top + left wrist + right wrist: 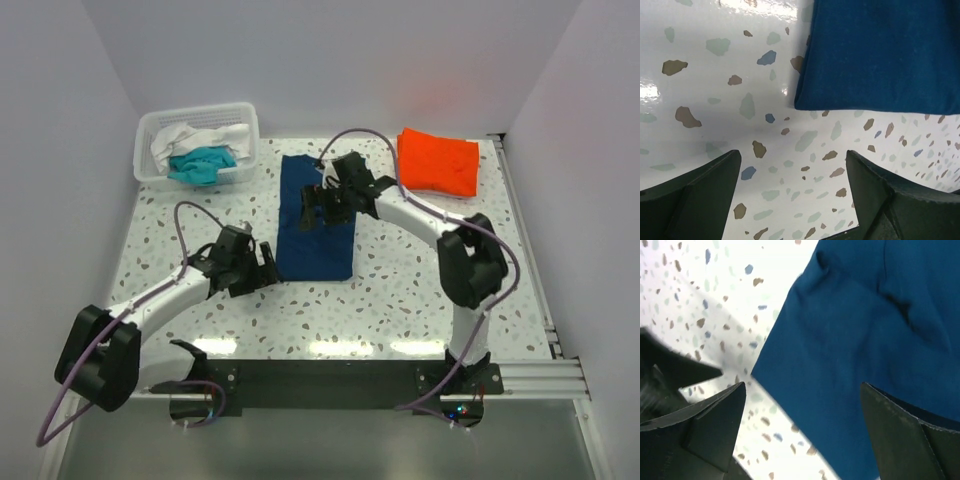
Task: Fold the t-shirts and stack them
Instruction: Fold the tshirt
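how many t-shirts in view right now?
4. Navy t-shirt flat in the middle, orange t-shirt folded far right, teal t-shirt and white t-shirt bunched in the basket; more may be hidden underneath.

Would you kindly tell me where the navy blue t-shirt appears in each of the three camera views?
Top external: the navy blue t-shirt lies at the table's centre.
Left wrist: upper right, one corner showing.
Right wrist: fills the centre and right.
Shared landmark: the speckled tabletop beside the shirt's edge.
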